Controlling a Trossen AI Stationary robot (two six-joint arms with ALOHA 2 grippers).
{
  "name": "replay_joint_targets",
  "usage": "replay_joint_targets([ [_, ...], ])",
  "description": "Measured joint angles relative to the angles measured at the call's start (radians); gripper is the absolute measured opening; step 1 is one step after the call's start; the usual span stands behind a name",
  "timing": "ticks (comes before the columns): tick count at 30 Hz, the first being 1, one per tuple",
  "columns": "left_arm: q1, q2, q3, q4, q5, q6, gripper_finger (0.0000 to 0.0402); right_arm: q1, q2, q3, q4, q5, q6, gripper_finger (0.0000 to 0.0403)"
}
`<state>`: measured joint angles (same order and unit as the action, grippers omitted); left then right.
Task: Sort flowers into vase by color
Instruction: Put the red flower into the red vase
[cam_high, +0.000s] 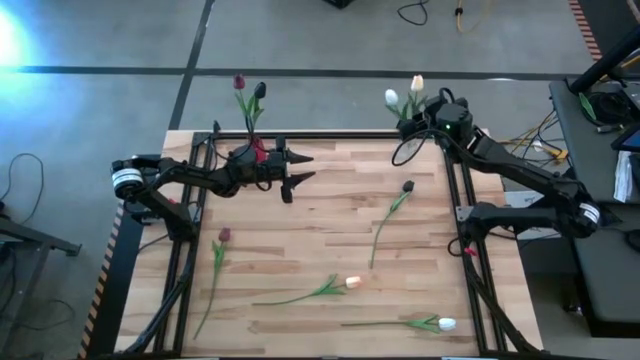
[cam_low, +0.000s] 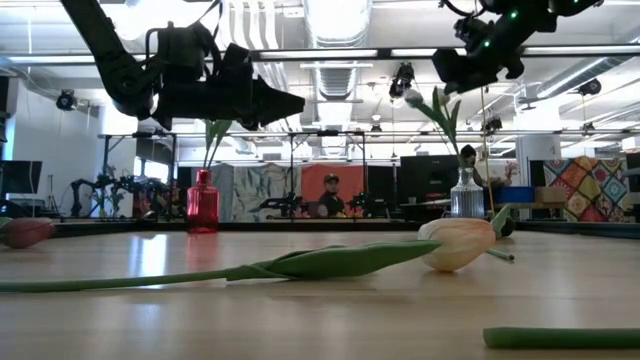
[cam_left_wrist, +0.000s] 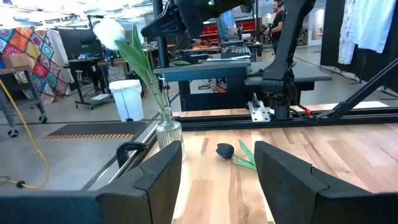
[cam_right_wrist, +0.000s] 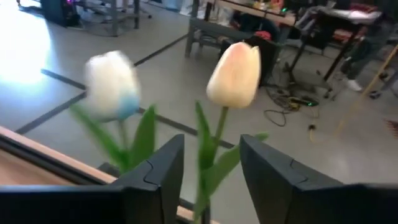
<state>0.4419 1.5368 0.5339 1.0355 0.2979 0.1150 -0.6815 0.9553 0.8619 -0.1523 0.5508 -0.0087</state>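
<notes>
Though seen from above, plain enough: right hand (cam_high: 432, 112) (cam_high: 410, 125) parted over the clear vase, white and peach flowers (cam_high: 417, 84) standing in it; left hand (cam_high: 296, 170) spread empty by the red vase (cam_high: 258, 152). Four stems lying loose on the counter (cam_high: 300, 250). At table height: peach tulip (cam_low: 458, 243) lying flat. Right wrist: fingers (cam_right_wrist: 155, 171) apart, gripping nothing. Probably light, floppy, crushable; best pinched mid-stem.

The pale wooden plank desk (cam_high: 300, 235) carries four loose artificial tulips lying flat: a maroon-headed one (cam_high: 223, 236) near its left edge, a dark-headed one (cam_high: 407, 187), a peach-headed one (cam_high: 351, 283), and a white-headed one (cam_high: 445, 324) at the near edge.
</notes>
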Motion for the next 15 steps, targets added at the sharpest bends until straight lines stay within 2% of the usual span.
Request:
replay_joint_targets([
  [7, 0.0, -0.006, 0.0, -0.022, 0.0, 0.024, 0.0177, 0.015, -0.057, 0.0, -0.007, -0.012, -0.092, 0.019],
  [12, 0.0, -0.061, 0.003, -0.163, 0.021, 0.057, 0.0131, 0.064, -0.13, 0.0, -0.052, -0.086, -0.168, 0.0195],
  [15, -0.01, -0.115, 0.006, -0.29, 0.026, 0.099, 0.0092, 0.1, -0.171, 0.0, -0.084, -0.115, -0.184, 0.0179],
])
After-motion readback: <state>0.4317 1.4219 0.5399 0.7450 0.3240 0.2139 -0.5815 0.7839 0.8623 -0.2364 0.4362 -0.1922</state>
